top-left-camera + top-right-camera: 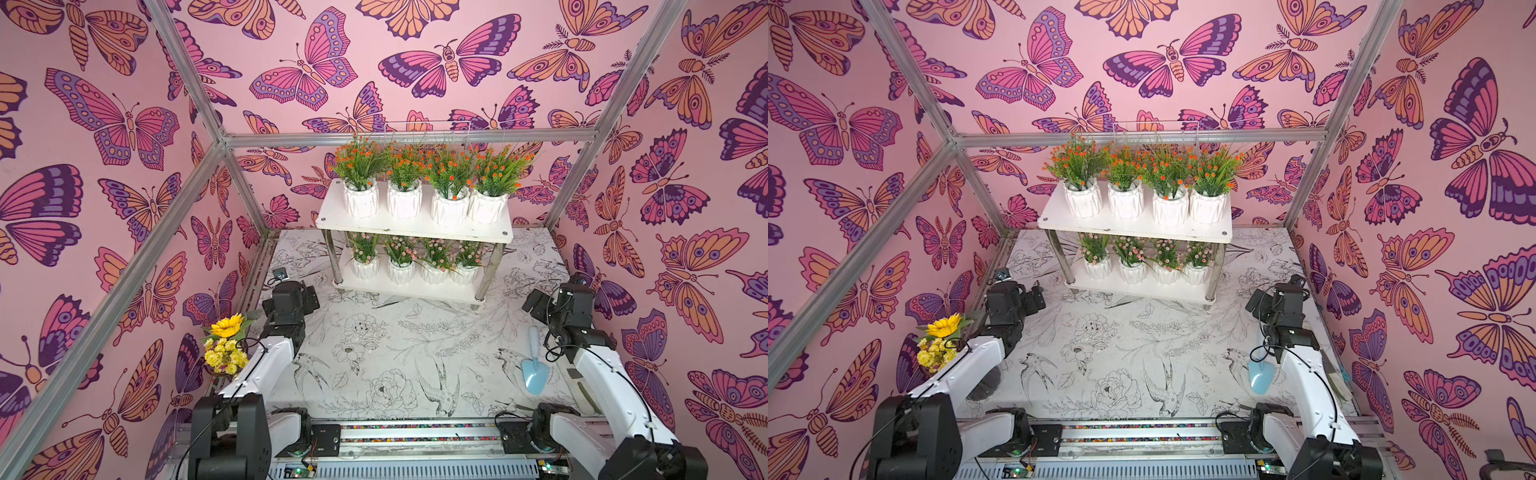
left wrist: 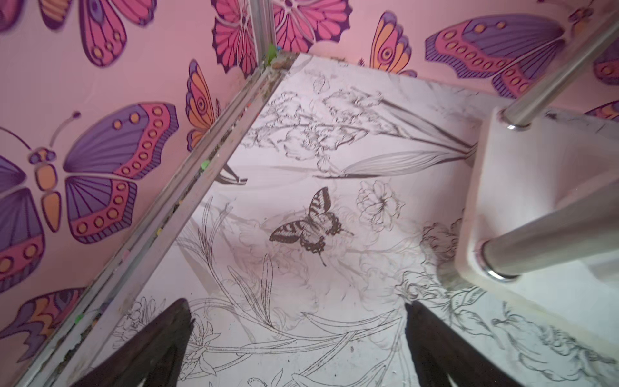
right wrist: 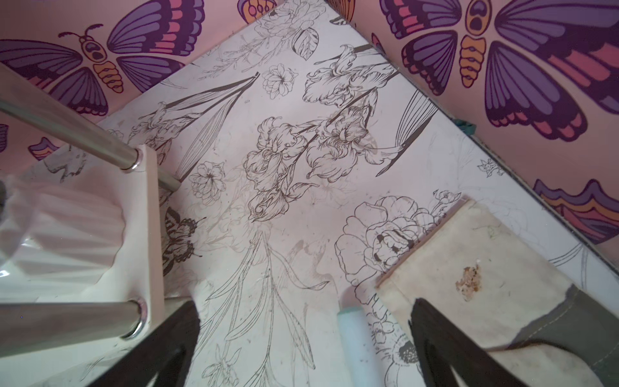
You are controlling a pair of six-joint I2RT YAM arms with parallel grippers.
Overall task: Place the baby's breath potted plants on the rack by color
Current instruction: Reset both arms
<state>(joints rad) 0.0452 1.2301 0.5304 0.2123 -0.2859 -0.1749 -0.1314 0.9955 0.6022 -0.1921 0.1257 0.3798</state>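
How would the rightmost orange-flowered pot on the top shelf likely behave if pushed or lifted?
The rightmost orange-flowered pot looks like ribbed white ceramic: probably rigid, breakable, perhaps slippery. Its thin sprigs would likely bend, not bear a grip. It stands near the end of the top shelf, so pushing outward may drop it.

Left claw spread wide and empty, right claw spread wide and empty, both held low
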